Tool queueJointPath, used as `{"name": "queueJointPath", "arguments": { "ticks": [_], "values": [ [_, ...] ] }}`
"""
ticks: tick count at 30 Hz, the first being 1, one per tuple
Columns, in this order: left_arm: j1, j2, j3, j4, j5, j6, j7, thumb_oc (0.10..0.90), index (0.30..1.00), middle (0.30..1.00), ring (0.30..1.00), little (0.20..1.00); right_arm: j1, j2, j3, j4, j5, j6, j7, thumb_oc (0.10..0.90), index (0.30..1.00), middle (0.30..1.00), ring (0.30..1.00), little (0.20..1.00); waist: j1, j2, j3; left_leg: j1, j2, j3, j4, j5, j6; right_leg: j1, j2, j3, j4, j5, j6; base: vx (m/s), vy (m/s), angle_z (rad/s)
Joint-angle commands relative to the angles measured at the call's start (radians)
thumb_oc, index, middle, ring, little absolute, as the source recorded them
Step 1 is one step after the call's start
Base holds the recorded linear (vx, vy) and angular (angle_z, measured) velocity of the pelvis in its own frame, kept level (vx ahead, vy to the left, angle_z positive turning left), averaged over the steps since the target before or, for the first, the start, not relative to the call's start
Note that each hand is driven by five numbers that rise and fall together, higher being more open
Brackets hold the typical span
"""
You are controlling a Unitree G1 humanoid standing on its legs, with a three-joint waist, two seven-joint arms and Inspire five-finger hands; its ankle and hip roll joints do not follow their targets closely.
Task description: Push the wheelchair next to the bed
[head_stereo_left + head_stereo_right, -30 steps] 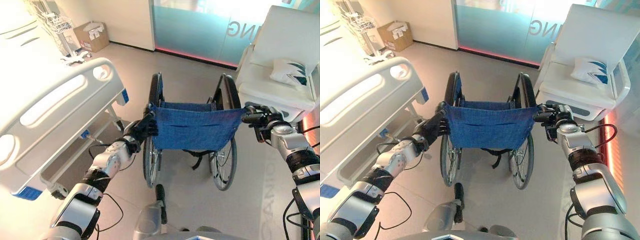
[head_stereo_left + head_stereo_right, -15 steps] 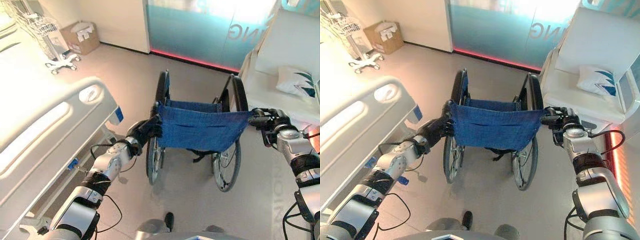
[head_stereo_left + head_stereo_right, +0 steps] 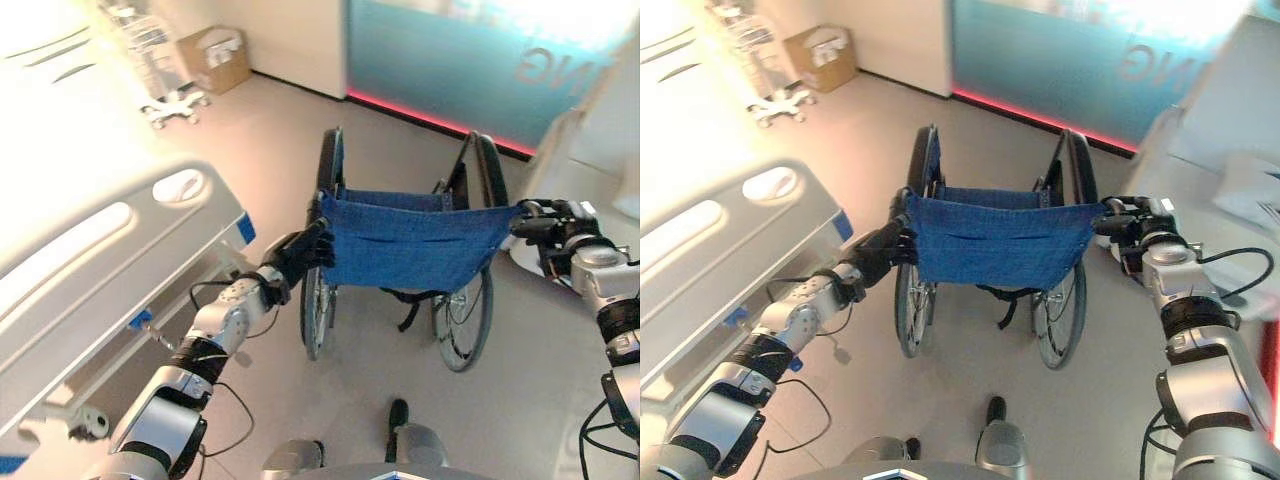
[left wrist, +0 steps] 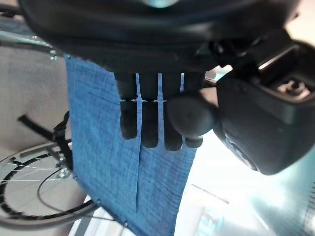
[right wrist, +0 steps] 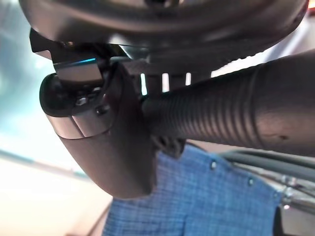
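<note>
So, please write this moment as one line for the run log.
left hand: closed beside push handle | right hand: grips push handle | wheelchair: upright, right of bed

Strong light floods my head views from the upper left, washing the bed [image 3: 90, 250] out to near white, and the glass wall [image 3: 1060, 50] at the top glares pale too, with a red glow along its foot. The wheelchair [image 3: 410, 240] in the middle is evenly lit and throws only a soft shadow on the floor [image 3: 970, 340]. Up close, my left hand [image 4: 157, 108] is a dark silhouette against bright haze, and my right hand [image 5: 113, 147] looks soft and unfocused.
</note>
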Motion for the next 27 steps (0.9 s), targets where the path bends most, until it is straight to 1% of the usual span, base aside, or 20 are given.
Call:
{"name": "queueJointPath", "arguments": {
  "ticks": [1,2,3,4,5,6,7,9,10,13,14,15,16,17,18,19,22,23,24,27],
  "values": [
    [0.007,0.053,0.003,-0.032,-0.035,-0.043,0.037,0.4,0.3,0.3,0.3,0.3,-0.178,0.075,0.101,-0.093,0.031,-0.095,0.138,0.4,0.3,0.3,0.3,0.3,0.06,-0.054,-0.089,0.003,-0.051,0.09,0.265,0.094,-0.014,0.008,-0.024,0.081,-0.03,0.025,0.034,0.19,-0.337,0.5],
    [0.011,0.05,0.007,-0.028,-0.035,-0.052,0.041,0.4,0.3,0.3,0.3,0.3,-0.178,0.073,0.103,-0.095,0.028,-0.095,0.134,0.4,0.3,0.3,0.3,0.3,0.059,-0.055,-0.088,-0.014,-0.05,0.097,0.311,0.115,-0.019,0.02,-0.017,0.074,-0.031,0.015,0.02,0.2,-0.353,0.29],
    [0.015,0.041,0.012,-0.022,-0.037,-0.066,0.045,0.4,0.3,0.3,0.3,0.3,-0.178,0.072,0.111,-0.104,0.028,-0.092,0.11,0.4,0.3,0.3,0.3,0.3,0.056,-0.062,-0.083,-0.068,-0.051,0.136,0.446,0.143,-0.026,0.05,-0.005,0.058,-0.033,-0.009,-0.011,0.16,-0.284,0.0],
    [0.015,0.038,0.013,-0.018,-0.038,-0.069,0.045,0.4,0.3,0.3,0.3,0.3,-0.178,0.072,0.111,-0.104,0.029,-0.093,0.106,0.4,0.3,0.3,0.3,0.3,0.055,-0.062,-0.081,-0.08,-0.049,0.144,0.473,0.143,-0.026,0.056,-0.001,0.054,-0.032,-0.015,-0.017,0.19,-0.308,0.02],
    [0.017,0.03,0.017,-0.013,-0.038,-0.077,0.048,0.4,0.3,0.3,0.3,0.3,-0.176,0.072,0.111,-0.106,0.033,-0.089,0.095,0.4,0.3,0.3,0.3,0.3,0.053,-0.062,-0.076,-0.11,-0.029,0.166,0.502,0.155,-0.029,0.075,0.007,0.035,-0.029,-0.03,-0.032,0.2,-0.245,0.12],
    [0.009,0.018,0.017,-0.008,-0.037,-0.078,0.051,0.4,0.3,0.3,0.3,0.3,-0.173,0.071,0.107,-0.115,0.032,-0.08,0.068,0.4,0.3,0.3,0.3,0.3,0.056,-0.062,-0.067,-0.149,-0.017,0.186,0.476,0.14,-0.02,0.104,0.016,0.015,-0.029,-0.045,-0.037,0.26,-0.257,0.3],
    [0.001,0.012,0.017,-0.001,-0.033,-0.082,0.053,0.4,0.3,0.3,0.3,0.3,-0.176,0.072,0.104,-0.11,0.028,-0.078,0.061,0.4,0.3,0.3,0.3,0.3,0.061,-0.059,-0.062,-0.162,-0.028,0.197,0.421,0.13,-0.013,0.123,0.026,0.008,-0.03,-0.056,-0.034,0.3,-0.205,0.32],
    [-0.014,0.013,0.021,0.018,-0.046,-0.087,0.048,0.4,0.3,0.3,0.3,0.3,-0.204,0.082,0.108,-0.087,0.015,-0.072,0.057,0.4,0.3,0.3,0.3,0.3,0.075,-0.044,-0.052,-0.158,-0.04,0.239,0.257,0.149,-0.017,0.169,0.06,-0.003,-0.036,-0.085,-0.029,0.32,-0.132,0.37],
    [-0.025,0.013,0.019,0.032,-0.055,-0.092,0.044,0.4,0.3,0.3,0.3,0.3,-0.231,0.09,0.114,-0.064,0.011,-0.065,0.061,0.4,0.3,0.3,0.3,0.3,0.087,-0.03,-0.047,-0.166,-0.042,0.292,0.127,0.168,-0.02,0.209,0.091,-0.014,-0.048,-0.104,-0.029,0.37,-0.097,0.36],
    [-0.016,0.008,0.004,0.032,-0.07,-0.107,0.033,0.4,0.3,0.3,0.3,0.3,-0.241,0.088,0.128,-0.043,0.015,-0.074,0.065,0.4,0.3,0.3,0.3,0.3,0.119,-0.008,-0.052,-0.226,-0.059,0.362,-0.105,0.268,-0.031,0.298,0.153,-0.006,-0.085,-0.129,-0.031,0.4,-0.067,0.2],
    [-0.011,0.007,0.0,0.024,-0.073,-0.107,0.032,0.4,0.3,0.3,0.3,0.3,-0.238,0.084,0.131,-0.043,0.017,-0.078,0.068,0.4,0.3,0.3,0.3,0.3,0.123,-0.01,-0.055,-0.232,-0.067,0.362,-0.138,0.275,-0.041,0.321,0.158,0.001,-0.089,-0.148,-0.027,0.52,-0.078,-0.08],
    [0.006,0.011,-0.012,-0.012,-0.081,-0.104,0.038,0.4,0.3,0.3,0.3,0.3,-0.224,0.07,0.131,-0.048,0.019,-0.092,0.086,0.4,0.3,0.3,0.3,0.3,0.142,-0.013,-0.06,-0.256,-0.076,0.363,-0.204,0.335,-0.049,0.367,0.172,0.009,-0.106,-0.17,-0.028,0.46,-0.103,-0.26],
    [0.021,0.018,-0.013,-0.051,-0.087,-0.093,0.047,0.4,0.3,0.3,0.3,0.3,-0.217,0.061,0.13,-0.049,0.019,-0.11,0.116,0.4,0.3,0.3,0.3,0.3,0.163,-0.014,-0.061,-0.288,-0.072,0.352,-0.173,0.365,-0.043,0.377,0.183,0.009,-0.109,-0.174,-0.038,0.35,-0.096,-0.25],
    [0.023,0.018,-0.012,-0.057,-0.088,-0.091,0.047,0.4,0.3,0.3,0.3,0.3,-0.216,0.059,0.13,-0.049,0.017,-0.114,0.126,0.4,0.3,0.3,0.3,0.3,0.166,-0.015,-0.062,-0.293,-0.073,0.349,-0.165,0.364,-0.043,0.377,0.183,0.01,-0.108,-0.177,-0.039,0.29,-0.054,-0.2],
    [0.028,0.02,0.004,-0.077,-0.089,-0.068,0.047,0.4,0.3,0.3,0.3,0.3,-0.225,0.06,0.131,-0.029,0.013,-0.139,0.184,0.4,0.3,0.3,0.3,0.3,0.181,-0.025,-0.072,-0.285,-0.086,0.36,-0.152,0.308,-0.012,0.378,0.171,0.003,-0.098,-0.19,-0.031,0.38,-0.015,-0.4],
    [0.027,0.017,0.008,-0.076,-0.092,-0.061,0.035,0.4,0.3,0.3,0.3,0.3,-0.23,0.065,0.129,-0.015,0.017,-0.16,0.225,0.4,0.3,0.3,0.3,0.3,0.195,-0.043,-0.081,-0.28,-0.101,0.364,-0.116,0.241,0.006,0.396,0.137,-0.021,-0.07,-0.225,-0.02,0.44,-0.011,-0.49],
    [0.02,0.016,0.008,-0.076,-0.094,-0.043,0.013,0.4,0.3,0.3,0.3,0.3,-0.226,0.07,0.114,-0.001,0.014,-0.184,0.258,0.4,0.3,0.3,0.3,0.3,0.227,-0.059,-0.089,-0.302,-0.105,0.377,-0.049,0.175,0.049,0.402,0.087,-0.068,0.04,-0.225,0.005,0.27,0.029,-0.25],
    [0.02,0.01,0.014,-0.081,-0.09,-0.034,0.013,0.4,0.3,0.3,0.3,0.3,-0.221,0.069,0.105,0.002,0.008,-0.198,0.28,0.4,0.3,0.3,0.3,0.3,0.246,-0.064,-0.097,-0.29,-0.106,0.39,-0.045,0.158,0.076,0.397,0.016,-0.126,0.176,-0.17,0.047,0.25,0.106,0.0],
    [0.02,0.001,0.013,-0.08,-0.089,-0.035,0.015,0.4,0.3,0.3,0.3,0.3,-0.217,0.067,0.099,-0.003,0.004,-0.199,0.287,0.4,0.3,0.3,0.3,0.3,0.245,-0.065,-0.098,-0.273,-0.111,0.392,-0.046,0.148,0.087,0.378,-0.013,-0.142,0.242,-0.124,0.067,0.29,0.145,-0.04],
    [0.037,-0.004,0.004,-0.105,-0.097,-0.029,0.021,0.4,0.3,0.3,0.3,0.3,-0.182,0.041,0.071,-0.025,-0.013,-0.205,0.307,0.4,0.3,0.3,0.3,0.3,0.235,-0.061,-0.102,-0.206,-0.143,0.332,-0.057,0.122,0.111,0.294,-0.084,-0.116,0.482,0.003,0.104,0.39,0.113,0.23]
  ]
}}
